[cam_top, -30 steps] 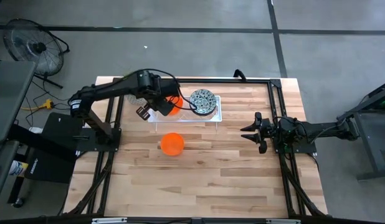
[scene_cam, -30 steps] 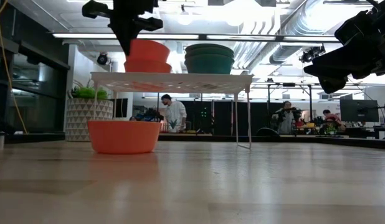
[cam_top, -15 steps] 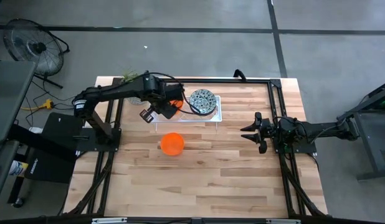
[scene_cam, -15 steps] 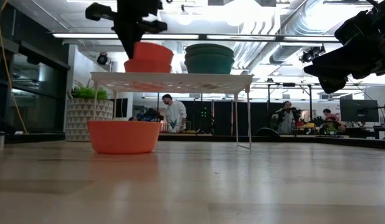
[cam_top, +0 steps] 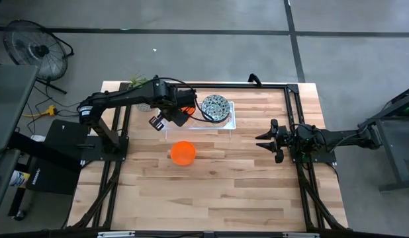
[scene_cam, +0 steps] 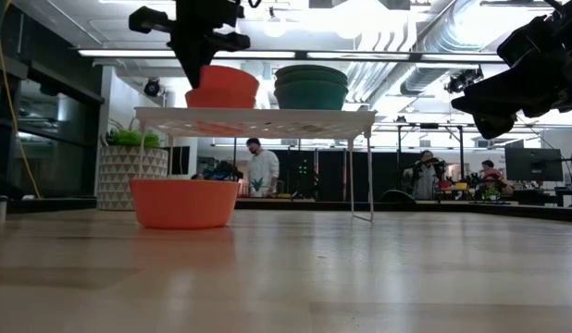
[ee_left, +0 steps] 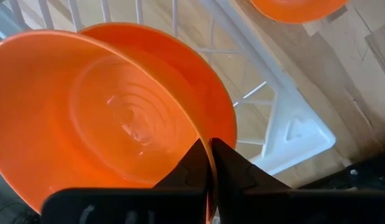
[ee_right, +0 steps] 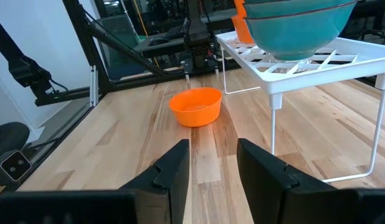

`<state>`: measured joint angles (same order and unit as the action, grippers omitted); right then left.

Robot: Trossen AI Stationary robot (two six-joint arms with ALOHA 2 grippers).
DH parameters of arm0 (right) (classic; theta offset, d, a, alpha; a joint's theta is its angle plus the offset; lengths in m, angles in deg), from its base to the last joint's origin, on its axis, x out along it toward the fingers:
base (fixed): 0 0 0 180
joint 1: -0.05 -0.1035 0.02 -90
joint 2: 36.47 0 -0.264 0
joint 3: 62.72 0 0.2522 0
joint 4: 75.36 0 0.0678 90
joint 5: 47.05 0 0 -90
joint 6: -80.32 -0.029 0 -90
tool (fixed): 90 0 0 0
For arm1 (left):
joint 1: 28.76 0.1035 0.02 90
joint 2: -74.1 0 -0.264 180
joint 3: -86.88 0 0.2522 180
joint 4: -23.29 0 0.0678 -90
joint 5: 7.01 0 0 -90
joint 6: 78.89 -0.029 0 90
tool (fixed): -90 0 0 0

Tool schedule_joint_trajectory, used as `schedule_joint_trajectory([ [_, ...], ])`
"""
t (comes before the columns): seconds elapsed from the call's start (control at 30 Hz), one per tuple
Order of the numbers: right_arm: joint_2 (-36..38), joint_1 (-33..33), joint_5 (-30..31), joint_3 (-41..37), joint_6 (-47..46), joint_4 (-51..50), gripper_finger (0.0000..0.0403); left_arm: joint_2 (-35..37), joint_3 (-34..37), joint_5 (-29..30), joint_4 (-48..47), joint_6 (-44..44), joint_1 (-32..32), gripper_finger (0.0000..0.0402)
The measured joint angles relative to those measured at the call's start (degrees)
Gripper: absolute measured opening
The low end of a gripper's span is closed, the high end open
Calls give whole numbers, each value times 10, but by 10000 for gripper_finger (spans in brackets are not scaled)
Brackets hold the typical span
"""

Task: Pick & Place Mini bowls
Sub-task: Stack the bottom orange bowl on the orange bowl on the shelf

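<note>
A white wire rack [cam_top: 227, 123] stands at the table's far middle. On it are a stack of patterned bowls [cam_top: 216, 107] and two nested orange bowls [scene_cam: 221, 89]. A third orange bowl [cam_top: 182, 153] rests on its base on the table, in front of the rack. My left gripper [cam_top: 178, 114] is above the orange stack, shut on the upper orange bowl [ee_left: 111, 118]. That bowl sits tilted in the lower orange bowl [ee_left: 218, 93]. My right gripper [cam_top: 265, 140] hangs open over the table's right side, clear of everything. My left gripper pinches the upper orange bowl's rim [ee_left: 199, 127], one finger inside the bowl and one outside. The fingers come from above, pointing down. The bowl is tilted, its held side raised, and its bottom sits within the lower orange bowl on the rack.
A green plant in a white pot [scene_cam: 129, 162] stands at the table's far left, behind the rack. Black frame rails run along the table's left, right and far sides. Bare wood lies across the near half. People stand in the room far behind the table.
My left gripper has moved a little toward the table's right over the orange stack. The upper orange bowl, held raised over the lower one a second ago, has come down a little and now sits tilted, part raised out of it.
</note>
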<state>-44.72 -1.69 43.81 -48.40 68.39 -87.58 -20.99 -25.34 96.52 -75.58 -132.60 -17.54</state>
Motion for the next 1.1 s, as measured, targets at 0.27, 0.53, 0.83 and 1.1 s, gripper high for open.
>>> schedule_joint_trajectory([
  [0.27, 0, 0, 0, 0, 0, 0, 122, 0, 0, -11, -2, 0, 0, 28],
  [0.53, 0, 0, 0, 0, 0, 0, 122, 0, 0, -5, 0, 0, 0, 30],
  [0.83, 0, 0, 0, 0, 0, 0, 122, 0, 0, -7, -3, -6, 0, 33],
  [1.1, 0, 0, 0, 0, 0, 0, 122, 1, 0, 5, 1, -15, 0, 103],
])
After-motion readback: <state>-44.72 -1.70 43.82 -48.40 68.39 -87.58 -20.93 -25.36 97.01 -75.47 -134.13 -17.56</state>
